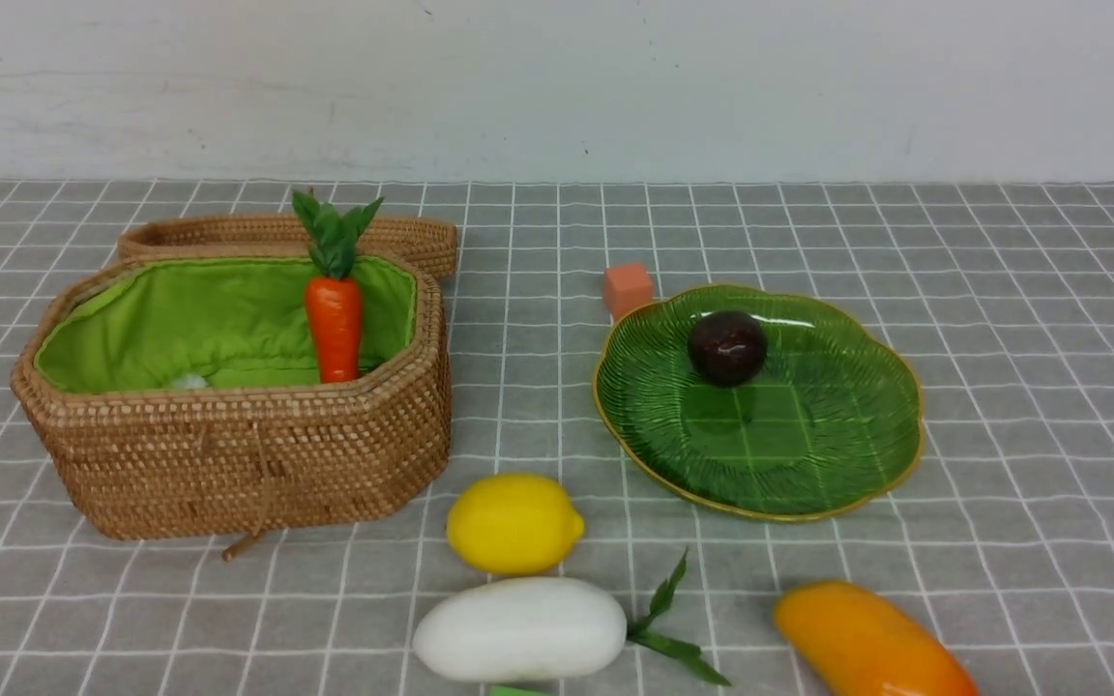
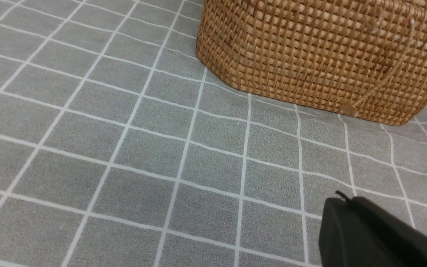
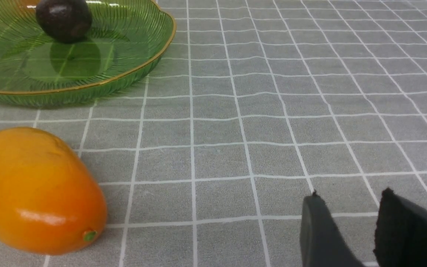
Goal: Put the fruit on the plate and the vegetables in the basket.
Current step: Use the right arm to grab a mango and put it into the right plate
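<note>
Basket (image 1: 228,425): left side of table (image 1: 1002,290), carrot (image 1: 334,324) upright inside against lining.
Plate (image 1: 837,454): right of centre, dark round fruit (image 1: 728,347) on it.
Lemon (image 1: 514,523), radish (image 1: 518,628), mango (image 1: 866,643): by near edge, radish just beside lemon.
Left gripper (image 2: 341,200): jaws pressed together, empty, near basket wall.
Right gripper (image 3: 350,196): jaws partly spread, empty, near mango.

Grey checked tablecloth (image 1: 1002,290), bearing basket (image 1: 248,464), lid (image 1: 422,242), plate (image 1: 808,454), orange cube (image 1: 628,287), lemon (image 1: 513,523), radish (image 1: 518,628), mango (image 1: 866,643)

Bare cloth (image 1: 1050,387) right of plate (image 1: 789,454), lemon (image 1: 513,523) and radish (image 1: 518,628) seemingly crowding basket (image 1: 228,464) corner
</note>
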Tool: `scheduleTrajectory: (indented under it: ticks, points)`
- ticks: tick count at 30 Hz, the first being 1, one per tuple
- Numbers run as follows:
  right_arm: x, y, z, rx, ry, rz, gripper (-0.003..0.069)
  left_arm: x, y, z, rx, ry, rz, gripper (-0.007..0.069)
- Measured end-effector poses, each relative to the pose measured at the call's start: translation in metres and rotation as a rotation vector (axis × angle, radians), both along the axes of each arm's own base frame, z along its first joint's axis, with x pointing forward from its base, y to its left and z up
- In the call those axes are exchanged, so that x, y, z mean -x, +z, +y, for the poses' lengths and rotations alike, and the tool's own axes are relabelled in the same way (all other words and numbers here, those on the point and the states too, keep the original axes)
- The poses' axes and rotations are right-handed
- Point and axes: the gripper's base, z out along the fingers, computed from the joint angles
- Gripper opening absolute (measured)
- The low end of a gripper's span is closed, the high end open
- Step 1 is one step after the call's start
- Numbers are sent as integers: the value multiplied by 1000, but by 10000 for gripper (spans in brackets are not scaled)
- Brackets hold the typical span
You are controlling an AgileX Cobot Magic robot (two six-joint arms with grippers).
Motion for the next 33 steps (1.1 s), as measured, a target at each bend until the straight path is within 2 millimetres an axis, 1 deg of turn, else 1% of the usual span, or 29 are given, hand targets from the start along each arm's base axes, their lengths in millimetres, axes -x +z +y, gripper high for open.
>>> scheduleTrajectory:
  ticks: [3, 6, 8, 10, 13, 14, 15, 16, 17, 20, 22, 23, 24, 25, 27, 28, 29, 30, 31, 32, 33]
  points:
    - [0, 0, 0, 6, -1, -2, 241, 0, 0, 0, 0, 0, 0, -9]
    - [-1, 2, -1, 15, -3, -43, 241, 0, 0, 0, 0, 0, 0, -6]
    - [-4, 12, -1, -15, -15, -174, 241, 0, 0, 0, 0, 0, 0, -3]
    - [-4, 24, -1, -100, -30, -307, 241, 0, 0, 0, 0, 0, 0, -2]
    - [-3, 41, -4, -275, -58, -512, 241, 0, 0, 0, 0, 0, 0, 0]
    - [-2, 42, -4, -302, -61, -529, 241, 0, 0, 0, 0, 0, 0, 0]
    - [-1, 48, -6, -359, -69, -605, 241, 0, 0, 0, 0, 0, 0, 1]
    - [2, 60, -7, -441, -67, -677, 241, 0, 0, 0, 0, 0, 0, 4]
    - [4, 69, -6, -467, -58, -700, 241, 0, 0, 0, 0, 0, 0, 4]
    - [11, 108, -3, -513, -18, -740, 241, 0, 0, 0, 0, 0, 0, 5]
    - [16, 140, -1, -532, 13, -735, 241, 0, 0, 0, 0, 0, 0, 8]
    - [18, 160, 1, -530, 28, -719, 241, 0, 0, 0, 0, 0, 0, 8]
    - [17, 165, 1, -527, 30, -719, 241, 0, 0, 0, 0, 0, 0, 8]
    - [19, 197, 2, -494, 42, -680, 241, 0, 0, 0, 0, 0, 0, 11]
    - [14, 225, 2, -436, 33, -582, 241, 0, 0, 0, 0, 0, 0, 13]
    - [9, 235, 1, -399, 24, -537, 241, 0, 0, 0, 0, 0, -1, 15]
    - [7, 241, 1, -376, 20, -526, 241, 0, 0, 0, 0, 0, -1, 15]
    - [-9, 252, -1, -259, -8, -391, 241, 0, 0, 0, 0, 0, -1, 17]
    - [-20, 254, -3, -192, -16, -326, 241, 0, 0, 0, 0, 0, -1, 18]
    - [-25, 253, -3, -170, -16, -303, 241, 0, 0, 0, 0, 0, -1, 18]
    - [-39, 252, -3, -114, -14, -235, 241, 0, 0, 0, 0, 0, -1, 18]
